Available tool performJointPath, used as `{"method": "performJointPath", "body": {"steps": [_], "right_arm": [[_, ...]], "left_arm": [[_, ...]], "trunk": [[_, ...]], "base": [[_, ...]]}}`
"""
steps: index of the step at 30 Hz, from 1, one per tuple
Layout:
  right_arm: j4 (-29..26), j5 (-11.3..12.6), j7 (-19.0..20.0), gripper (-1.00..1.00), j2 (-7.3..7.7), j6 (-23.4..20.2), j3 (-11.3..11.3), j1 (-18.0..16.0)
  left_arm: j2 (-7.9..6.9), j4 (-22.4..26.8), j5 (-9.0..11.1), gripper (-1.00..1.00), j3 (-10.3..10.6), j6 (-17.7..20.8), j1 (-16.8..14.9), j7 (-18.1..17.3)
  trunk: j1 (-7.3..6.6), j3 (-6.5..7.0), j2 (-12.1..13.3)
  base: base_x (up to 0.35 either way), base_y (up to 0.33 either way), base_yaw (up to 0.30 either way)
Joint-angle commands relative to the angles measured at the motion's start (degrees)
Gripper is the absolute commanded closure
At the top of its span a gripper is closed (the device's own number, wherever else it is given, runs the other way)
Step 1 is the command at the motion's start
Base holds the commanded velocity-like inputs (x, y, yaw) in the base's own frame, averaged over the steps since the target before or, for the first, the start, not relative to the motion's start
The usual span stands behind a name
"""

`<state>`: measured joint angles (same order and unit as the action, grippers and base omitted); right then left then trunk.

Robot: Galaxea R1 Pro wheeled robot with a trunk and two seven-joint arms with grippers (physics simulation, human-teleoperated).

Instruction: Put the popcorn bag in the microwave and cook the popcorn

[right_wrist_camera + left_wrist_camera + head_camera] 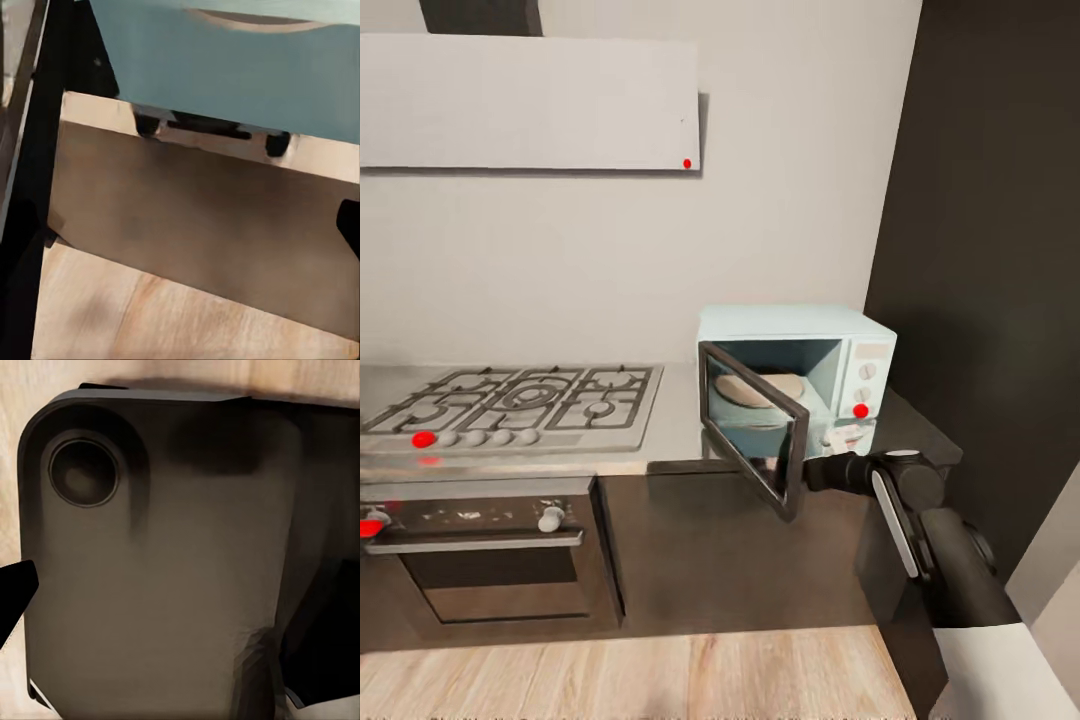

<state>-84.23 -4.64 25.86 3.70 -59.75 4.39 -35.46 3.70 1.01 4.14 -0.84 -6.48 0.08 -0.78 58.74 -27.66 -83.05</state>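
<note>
Microwave (797, 375) door (755, 430) open, turntable plate (758, 388) lying inside.

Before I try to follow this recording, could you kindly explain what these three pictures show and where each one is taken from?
These are simulator renders of a wheeled robot with two arms. The large picture comes from its head camera, looking down at a kitchen. On the countertop sits a pale blue microwave with its door swung open; its turntable plate, tan and rounded, lies inside. Left of it is a steel gas hob above a dark oven. The right arm reaches toward the microwave. The other pictures come from wrist cameras: the right one sees the microwave's open front, the left one a dark rounded part I cannot identify. Neither gripper holds anything.
</note>
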Motion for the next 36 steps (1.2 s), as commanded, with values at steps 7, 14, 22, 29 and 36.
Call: {"method": "performJointPath", "body": {"steps": [7,14,22,29,36], "right_arm": [[-0.06,-0.27,0.33,-1.0,-0.08,-0.25,0.08,-0.05],[-0.06,-0.29,0.33,-1.0,0.06,-0.25,0.01,-0.05],[-0.03,-0.29,0.33,-1.0,0.27,-0.25,0.01,-0.05],[0.01,-0.29,0.33,-1.0,0.43,-0.25,-0.01,-0.05],[0.03,-0.21,0.41,-1.0,0.66,-0.25,-0.68,-0.05]], "left_arm": [[-0.02,0.04,0.43,-1.0,-0.1,-0.11,0.01,-0.1],[-0.02,0.04,0.43,-1.0,-0.08,-0.12,0.02,-0.1],[0.0,0.04,0.43,-1.0,-0.08,-0.12,0.01,-0.1],[0.0,0.04,0.43,-1.0,-0.04,-0.12,0.02,-0.1],[0.0,0.04,0.43,-1.0,-0.07,-0.12,0.01,-0.1]], "trunk": [[-0.01,-0.05,-0.03],[-0.01,-0.05,-0.03],[-0.01,-0.05,-0.03],[-0.01,-0.05,-0.03],[-0.01,-0.05,-0.03]], "base": [[-0.026,0.246,0.0],[0.0,0.3,0.0],[0.0,0.321,0.0],[0.0,0.242,0.0],[0.0,0.009,0.0]]}}
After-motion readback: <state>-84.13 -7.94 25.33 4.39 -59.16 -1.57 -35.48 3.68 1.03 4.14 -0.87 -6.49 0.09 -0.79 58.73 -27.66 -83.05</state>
